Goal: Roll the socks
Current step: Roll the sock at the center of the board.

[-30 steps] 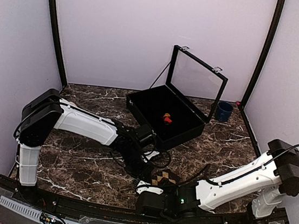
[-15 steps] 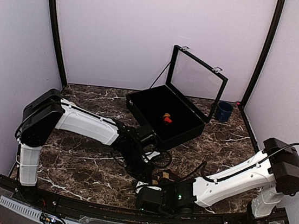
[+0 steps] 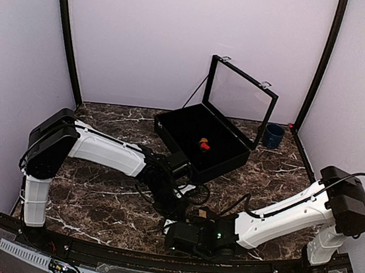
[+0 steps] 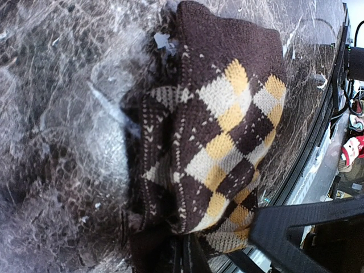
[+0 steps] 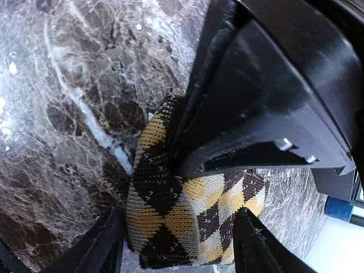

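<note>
Top external view: nearest me, at the worktop's 6 o'clock edge, my right hand lies low and released, spread wide around the tan-diamond sock, a small folded bundle on the marble. In the right wrist view one of its fingers sits at the bundle's 9 o'clock side and the other at its 3 o'clock side. My left hand reaches in from 10 o'clock, clenched, its tips pressed against the bundle's edge; I cannot tell whether any fabric is caught between them. Farther off, toward 12 o'clock, an open black case holds the red-and-orange sock, a small lump. A blue cup stands at 2 o'clock.
</note>
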`<move>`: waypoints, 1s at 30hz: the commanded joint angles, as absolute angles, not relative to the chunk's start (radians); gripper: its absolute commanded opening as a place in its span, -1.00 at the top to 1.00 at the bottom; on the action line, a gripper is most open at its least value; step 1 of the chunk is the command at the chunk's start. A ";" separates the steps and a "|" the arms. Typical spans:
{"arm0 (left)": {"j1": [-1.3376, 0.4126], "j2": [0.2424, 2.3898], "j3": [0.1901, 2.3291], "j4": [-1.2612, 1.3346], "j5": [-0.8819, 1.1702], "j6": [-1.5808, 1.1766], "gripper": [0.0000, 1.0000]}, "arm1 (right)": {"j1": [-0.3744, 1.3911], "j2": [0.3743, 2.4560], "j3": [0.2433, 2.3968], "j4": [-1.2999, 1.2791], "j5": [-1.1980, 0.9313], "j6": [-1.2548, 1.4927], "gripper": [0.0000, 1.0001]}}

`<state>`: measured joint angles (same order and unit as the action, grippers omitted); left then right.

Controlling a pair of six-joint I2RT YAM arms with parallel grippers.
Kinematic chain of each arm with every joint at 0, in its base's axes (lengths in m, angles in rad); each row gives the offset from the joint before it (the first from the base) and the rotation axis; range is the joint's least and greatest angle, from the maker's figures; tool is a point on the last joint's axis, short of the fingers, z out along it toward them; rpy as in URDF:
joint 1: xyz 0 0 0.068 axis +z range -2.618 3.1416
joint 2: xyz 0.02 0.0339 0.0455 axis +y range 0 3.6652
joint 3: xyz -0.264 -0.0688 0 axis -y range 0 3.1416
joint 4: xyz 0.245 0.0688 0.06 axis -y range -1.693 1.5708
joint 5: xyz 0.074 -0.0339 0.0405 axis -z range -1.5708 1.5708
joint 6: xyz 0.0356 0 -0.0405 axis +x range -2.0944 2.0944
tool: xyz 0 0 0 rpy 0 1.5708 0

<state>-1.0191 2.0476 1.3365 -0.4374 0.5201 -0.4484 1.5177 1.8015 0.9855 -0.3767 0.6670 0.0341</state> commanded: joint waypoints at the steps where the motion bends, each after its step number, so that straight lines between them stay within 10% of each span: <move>1: -1.032 2.129 1.303 -0.546 0.446 -0.436 0.93 | 1.503 1.833 0.973 -0.391 0.612 0.021 -0.16; 15: -1.031 2.132 1.298 -0.543 0.442 -0.468 0.93 | 1.500 1.845 0.976 -0.441 0.499 0.118 0.64; 30: -0.950 2.030 1.219 -0.476 0.452 -0.607 0.46 | 1.436 1.805 0.936 -0.392 0.366 0.185 0.86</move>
<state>-0.9916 2.0251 1.2957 -0.3939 0.5598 -0.5663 1.4651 1.7908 0.9745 -0.3717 0.4599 0.1562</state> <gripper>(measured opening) 0.255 0.086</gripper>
